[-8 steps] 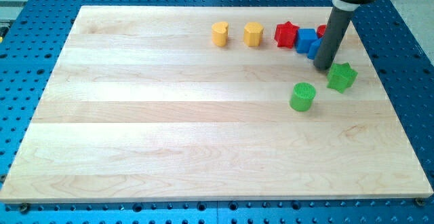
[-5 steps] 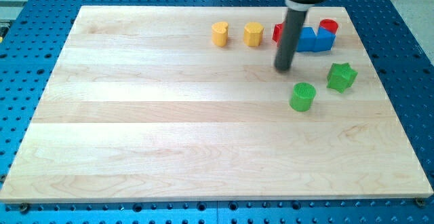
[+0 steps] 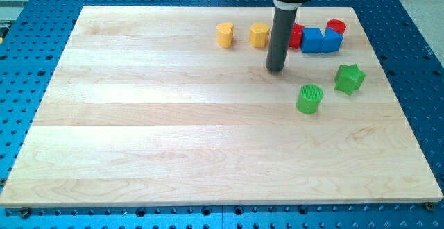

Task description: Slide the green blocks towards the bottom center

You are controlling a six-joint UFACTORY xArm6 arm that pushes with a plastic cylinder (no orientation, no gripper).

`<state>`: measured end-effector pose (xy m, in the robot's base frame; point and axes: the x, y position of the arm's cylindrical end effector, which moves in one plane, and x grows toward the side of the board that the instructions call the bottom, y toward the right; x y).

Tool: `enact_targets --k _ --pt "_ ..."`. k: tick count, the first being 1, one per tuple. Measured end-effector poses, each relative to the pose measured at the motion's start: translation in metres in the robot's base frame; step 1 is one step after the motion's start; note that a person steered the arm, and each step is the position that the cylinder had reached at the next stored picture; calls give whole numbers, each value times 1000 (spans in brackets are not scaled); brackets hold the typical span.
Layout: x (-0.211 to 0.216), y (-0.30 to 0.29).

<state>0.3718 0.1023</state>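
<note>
A green cylinder stands right of the board's centre. A green star block lies to its upper right, near the board's right edge. My tip rests on the board up and to the left of the green cylinder, apart from both green blocks. The rod hides part of a red star block behind it.
Along the view's top edge of the wooden board sit a yellow heart block, a yellow hexagonal block, two blue blocks and a red cylinder. A blue perforated table surrounds the board.
My tip has moved left, from beside the green star and blue blocks to a spot up-left of the green cylinder. No block has moved.
</note>
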Motion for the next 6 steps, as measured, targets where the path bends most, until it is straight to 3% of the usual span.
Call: enact_targets --k 2,4,6 --pt "-3 0" --pt "8 80" --pt "-31 100"
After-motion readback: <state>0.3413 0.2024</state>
